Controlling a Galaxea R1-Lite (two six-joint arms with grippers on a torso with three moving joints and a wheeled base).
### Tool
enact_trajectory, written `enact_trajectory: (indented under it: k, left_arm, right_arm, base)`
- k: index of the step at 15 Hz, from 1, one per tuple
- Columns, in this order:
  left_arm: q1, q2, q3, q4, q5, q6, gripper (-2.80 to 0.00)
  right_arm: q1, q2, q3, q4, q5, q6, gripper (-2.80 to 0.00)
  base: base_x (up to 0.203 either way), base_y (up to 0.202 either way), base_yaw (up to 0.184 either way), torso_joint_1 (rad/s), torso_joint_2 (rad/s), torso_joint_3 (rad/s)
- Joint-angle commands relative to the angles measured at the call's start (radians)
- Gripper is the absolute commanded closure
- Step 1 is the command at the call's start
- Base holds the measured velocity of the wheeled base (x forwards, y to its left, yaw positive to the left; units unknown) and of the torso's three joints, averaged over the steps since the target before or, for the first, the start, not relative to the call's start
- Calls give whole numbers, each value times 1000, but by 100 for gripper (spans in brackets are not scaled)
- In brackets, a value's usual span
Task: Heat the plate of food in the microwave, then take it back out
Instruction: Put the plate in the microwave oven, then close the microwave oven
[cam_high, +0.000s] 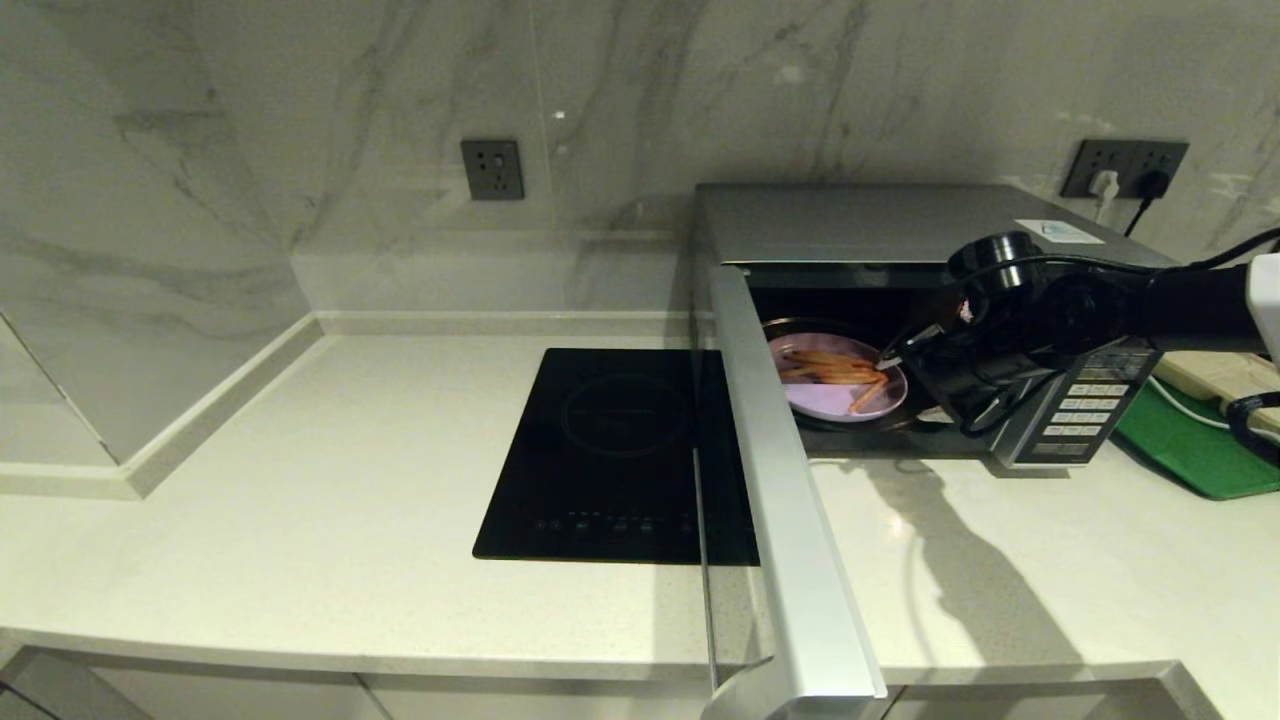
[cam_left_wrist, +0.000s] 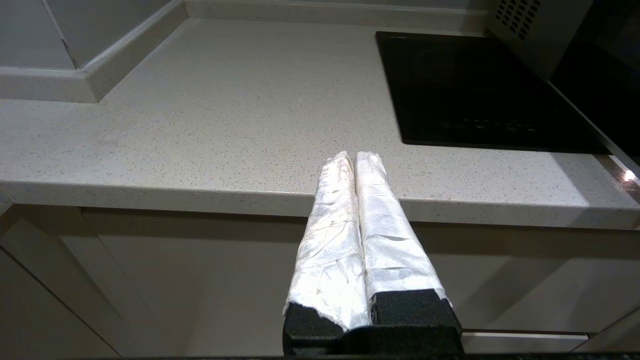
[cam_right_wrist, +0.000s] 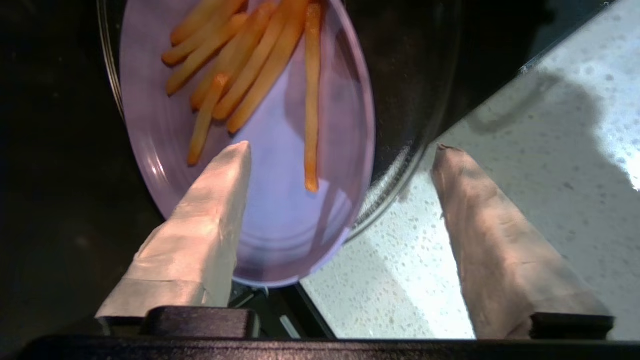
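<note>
Plate of food (cam_high: 838, 389): lilac, bearing fries, inside the open microwave (cam_high: 900, 235). Right gripper (cam_right_wrist: 340, 150): fingers spread wide at the plate's right rim, gripping nothing, arm reaching in from the right. Left gripper (cam_left_wrist: 354, 157): fingers pressed together, parked near the counter (cam_left_wrist: 200, 125) edge.

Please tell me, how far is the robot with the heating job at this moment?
Done: the microwave door stands wide open and the plate of food sits inside. In hand: the right gripper is open at the plate's rim, gripping nothing. Whether heating has happened cannot be told. Left: the plate is not yet out on the counter. The left gripper is parked, shut, by the counter's edge.
</note>
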Motion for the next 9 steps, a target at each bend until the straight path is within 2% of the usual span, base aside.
enact_trajectory:
  k: [1, 4, 6, 9]
  left_arm:
    - [0, 0, 0, 0, 1, -1, 0]
    - [0, 0, 0, 0, 1, -1, 0]
    - [0, 0, 0, 0, 1, -1, 0]
    - [0, 0, 0, 0, 1, -1, 0]
  right_arm:
    - [1, -85, 84, -10, -1, 2, -280]
    - [3, -171, 269, -31, 8, 2, -280]
    - [8, -213, 373, -101, 23, -4, -280]
    - [21, -231, 394, -127, 32, -6, -280]
  base:
    - [0, 0, 0, 0, 0, 0]
    - [0, 0, 0, 0, 0, 0]
    - [0, 0, 0, 0, 0, 0]
    - [0, 0, 0, 0, 0, 0]
